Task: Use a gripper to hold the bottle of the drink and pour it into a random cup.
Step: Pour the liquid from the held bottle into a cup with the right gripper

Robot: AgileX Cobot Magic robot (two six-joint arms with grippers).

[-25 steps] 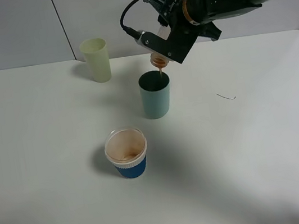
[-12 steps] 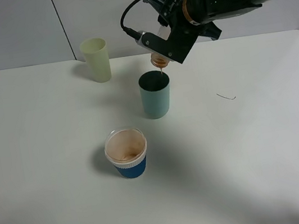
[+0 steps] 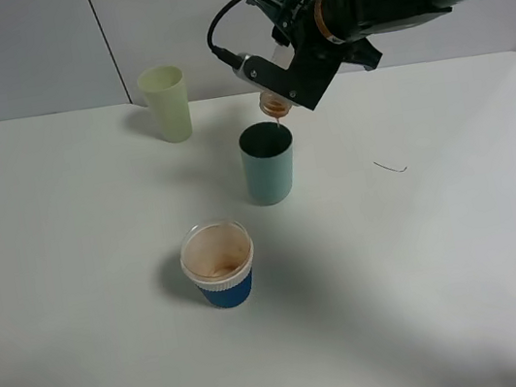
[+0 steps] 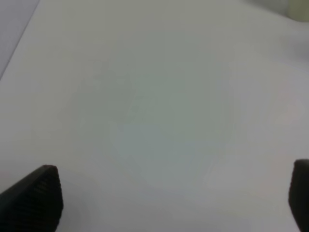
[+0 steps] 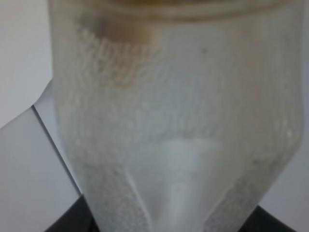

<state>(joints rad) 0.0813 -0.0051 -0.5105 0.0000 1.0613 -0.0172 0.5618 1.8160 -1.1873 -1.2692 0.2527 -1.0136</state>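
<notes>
My right gripper (image 3: 286, 73) is shut on the bottle of the drink (image 3: 275, 100) and holds it tipped mouth-down just above the teal-green cup (image 3: 267, 163) near the table's middle. A thin brownish stream runs from the bottle's mouth into the cup. The right wrist view is filled by the clear bottle (image 5: 174, 116), with brownish liquid near its neck. My left gripper (image 4: 169, 198) shows only in the left wrist view; its black fingertips (image 4: 34, 200) stand wide apart over bare table, holding nothing.
A taller pale yellow-green cup (image 3: 166, 103) stands at the back left. A blue-sleeved paper cup (image 3: 218, 264) with brown residue stands in front of the teal cup. A thin dark wire scrap (image 3: 390, 168) lies to the right on the white table (image 3: 76, 281).
The right arm and bottle have hardly moved; the bottle stays tipped over the teal cup, still pouring.
</notes>
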